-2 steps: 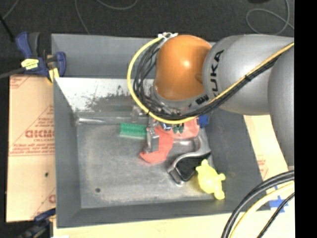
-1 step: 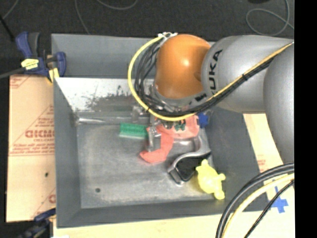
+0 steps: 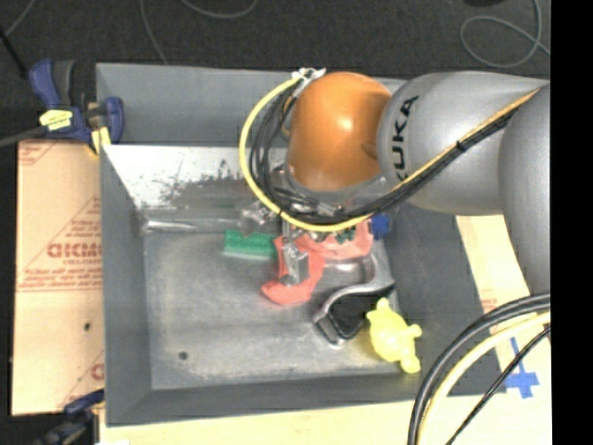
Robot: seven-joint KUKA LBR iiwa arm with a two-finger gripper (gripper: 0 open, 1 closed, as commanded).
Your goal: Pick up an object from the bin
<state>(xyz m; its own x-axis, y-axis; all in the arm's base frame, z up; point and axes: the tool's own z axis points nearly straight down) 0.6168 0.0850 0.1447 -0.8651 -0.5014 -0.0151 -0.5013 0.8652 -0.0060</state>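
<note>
several small things crowd the right half of the grey metal bin [image 3: 185,341], and that crowding is the main risk. from the camera view, the arm comes in from the right with its rounded orange wrist cover [image 3: 335,137] hanging over the back of the bin. the gripper [image 3: 295,256] sits low beneath it, right over a curved salmon-red plastic piece [image 3: 287,291] that lies near the middle of the bin floor. whether the jaws stand wide, narrow or closed on anything i cannot tell, since the wrist and cables hide most of them, so i would not call the red piece held.

a flat green plastic block [image 3: 246,246] lies just beside the gripper on the left. a black and grey curved object [image 3: 345,311] lies near the red piece on the right, and a lumpy yellow plastic toy [image 3: 393,335] touches it toward the front right corner. a small blue thing [image 3: 381,223] peeks out under the arm.

my guess at the trouble: the red piece is thin and bent, so a grip on its edge could let it swing or slip free on the lift. a closing off centre might pinch the green block as well, or shove it aside. the piece could also drag on its black and grey neighbour as it rises.
</note>
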